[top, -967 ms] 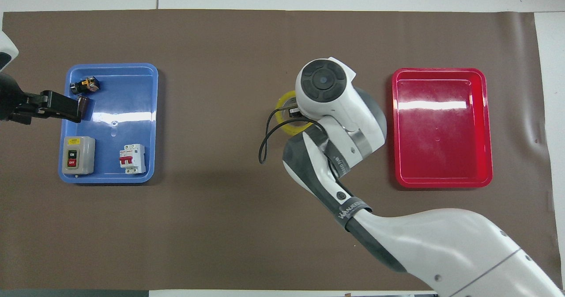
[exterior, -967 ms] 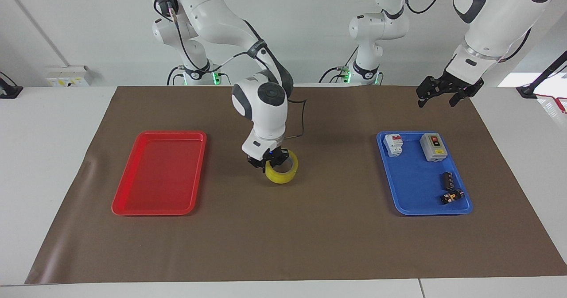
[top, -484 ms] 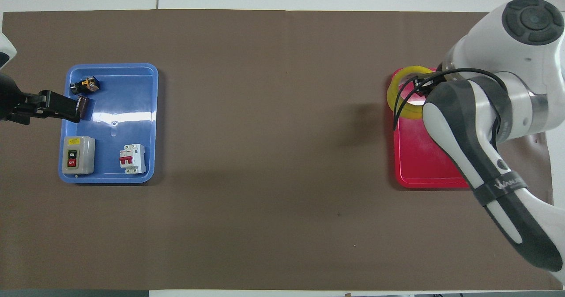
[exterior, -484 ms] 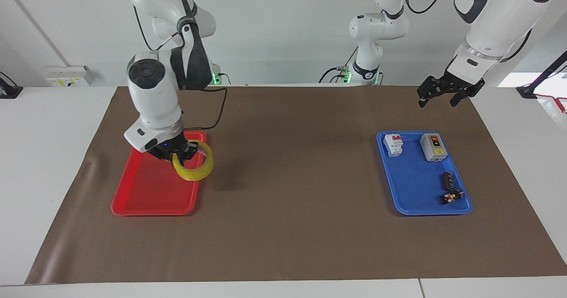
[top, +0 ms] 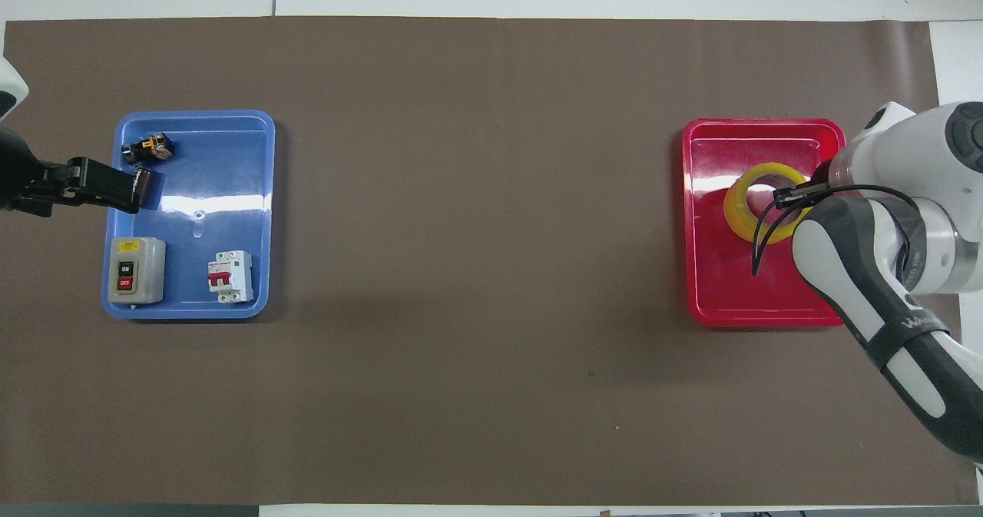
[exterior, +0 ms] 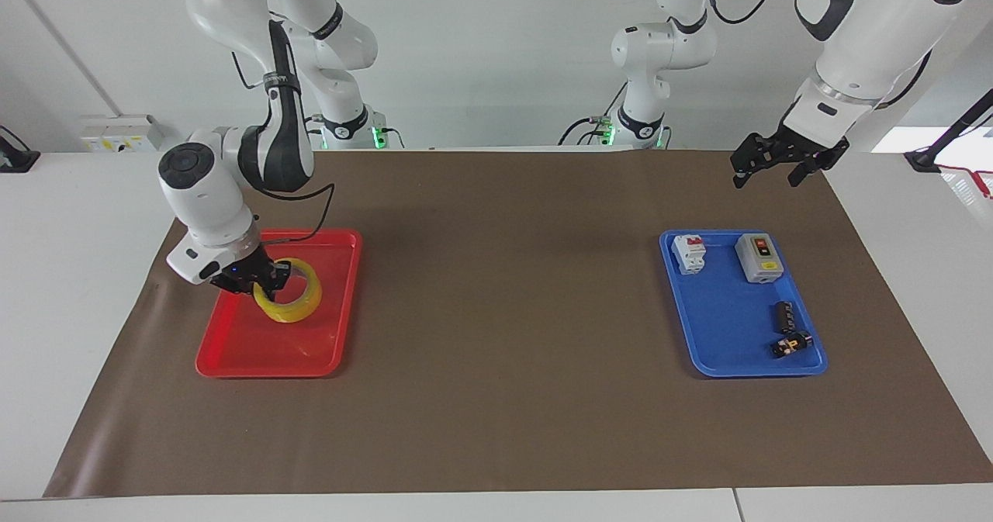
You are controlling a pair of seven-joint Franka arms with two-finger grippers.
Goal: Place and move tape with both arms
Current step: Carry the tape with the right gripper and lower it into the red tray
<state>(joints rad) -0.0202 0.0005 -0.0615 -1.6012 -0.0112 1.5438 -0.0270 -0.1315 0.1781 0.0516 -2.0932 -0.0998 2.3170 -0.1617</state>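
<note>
Tape (exterior: pixel 288 300) roll, yellow ring with pale core, is held tilted over the middle of the red tray (exterior: pixel 233 359) at the right arm's end of the bench (exterior: pixel 496 429), its hole facing up and away from the robots, low over the tray floor but apparently not resting on it (contact hard to call from either view). Right end effector (exterior: pixel 260 278) is clamped on the ring wall at the side toward the outer bench end, one finger in the hole and one outside as far as can be seen, so the roll hangs from it toward the bench centre. The relation that matters: tape sits directly above the tray floor, so the coming move looks like a short straight drop and release, no sideways travel needed. Right arm is bent low, wrist pitched down and angled inward over the tray's outer rim. Farther along, the blue tray (exterior: pixel 717 359) with its switch parts (exterior: pixel 760 258) lies at the left arm's end, well apart. Left end effector (exterior: pixel 764 169) waits raised over the mat near that tray, fingers spread, holding nothing.
</note>
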